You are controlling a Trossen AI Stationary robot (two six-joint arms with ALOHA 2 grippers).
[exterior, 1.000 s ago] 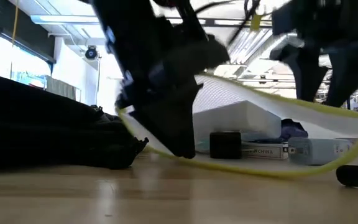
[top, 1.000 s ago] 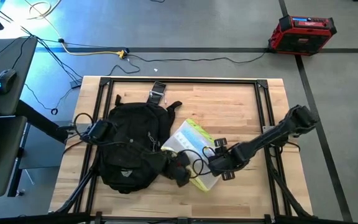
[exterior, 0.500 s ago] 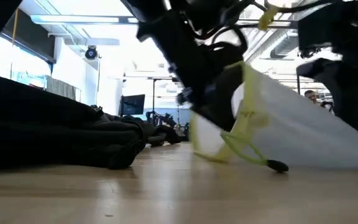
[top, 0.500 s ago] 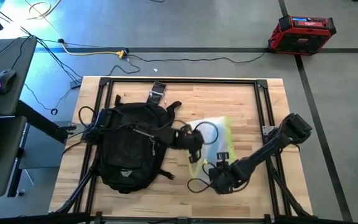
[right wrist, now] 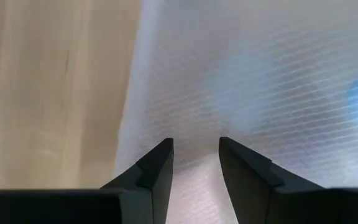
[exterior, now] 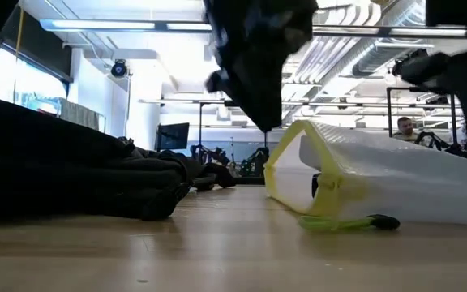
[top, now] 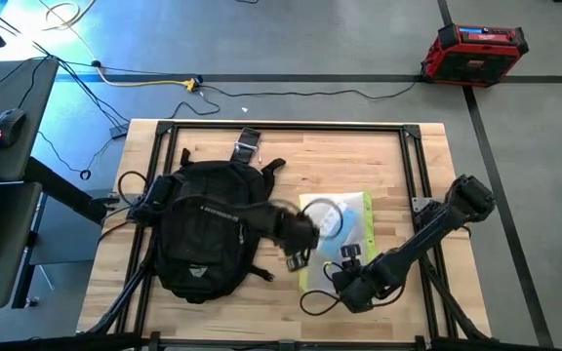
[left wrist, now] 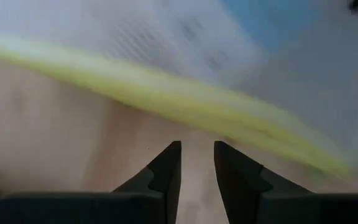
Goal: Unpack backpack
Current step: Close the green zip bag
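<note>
The backpack (top: 206,229) lies flat on the table's (top: 379,161) left half, long axis running near to far, straps far. Right of it, the left gripper (top: 299,255) hovers slightly parted, empty, beside the translucent pouch (top: 338,237); the right gripper (top: 342,276), fingers narrowly apart, is over the pouch's near end.

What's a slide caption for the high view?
Large black fabric backpack beside translucent yellow-trimmed pouch on wooden table, both grippers nearby.

Black fabric backpack (top: 203,234): lies flat on the worktop's (top: 379,156) left half, rounded body slumped, straps trailing toward the far edge.
</note>
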